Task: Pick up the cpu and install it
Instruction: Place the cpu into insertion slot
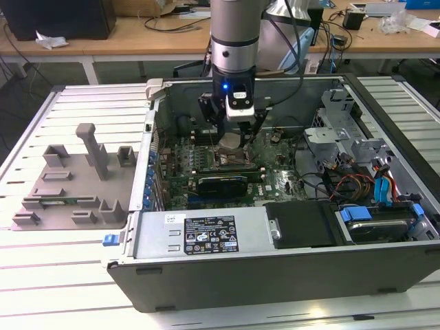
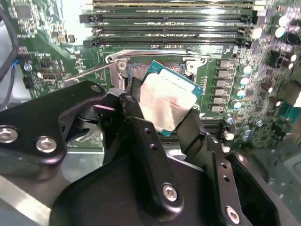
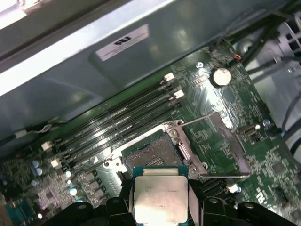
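Note:
The cpu (image 1: 229, 141), a small silvery square chip with a green rim, is pinched between the black fingers (image 2: 134, 110) of my gripper (image 1: 231, 135). It hangs a little above the open socket (image 1: 230, 161) on the green motherboard inside the computer case (image 1: 275, 275). In both wrist views the cpu (image 2: 167, 101) (image 3: 160, 195) is held by two opposite edges, and the gripper (image 2: 162, 109) (image 3: 160, 201) is shut on it. The socket (image 3: 153, 153) lies bare, with its metal frame (image 3: 221, 141) and lever swung open to one side.
A grey plastic tray (image 1: 75, 179) with upright posts lies at the exterior view's left of the case. Memory slots (image 3: 117, 122) run beside the socket. Drive cages and cables (image 1: 364, 172) fill the case's right side, and a power supply (image 1: 206, 234) sits at the front.

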You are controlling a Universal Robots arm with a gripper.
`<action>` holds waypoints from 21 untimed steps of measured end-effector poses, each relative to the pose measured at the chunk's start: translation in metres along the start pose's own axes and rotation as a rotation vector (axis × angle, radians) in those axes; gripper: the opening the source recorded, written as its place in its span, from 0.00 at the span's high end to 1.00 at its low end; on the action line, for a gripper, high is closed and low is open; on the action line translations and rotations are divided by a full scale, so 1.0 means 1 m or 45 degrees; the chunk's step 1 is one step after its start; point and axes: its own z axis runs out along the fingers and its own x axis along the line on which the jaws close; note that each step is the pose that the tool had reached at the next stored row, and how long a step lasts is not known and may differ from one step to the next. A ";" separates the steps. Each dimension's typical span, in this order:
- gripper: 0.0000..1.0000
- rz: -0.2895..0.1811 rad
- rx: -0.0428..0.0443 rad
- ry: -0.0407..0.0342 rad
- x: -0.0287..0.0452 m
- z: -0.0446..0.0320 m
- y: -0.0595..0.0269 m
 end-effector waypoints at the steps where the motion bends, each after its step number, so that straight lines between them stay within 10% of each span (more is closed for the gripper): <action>1: 0.45 0.043 0.000 -0.0007 0.0000 0.0002 0.0000; 21: 0.45 0.485 0.006 -0.0064 0.0000 0.0019 0.0000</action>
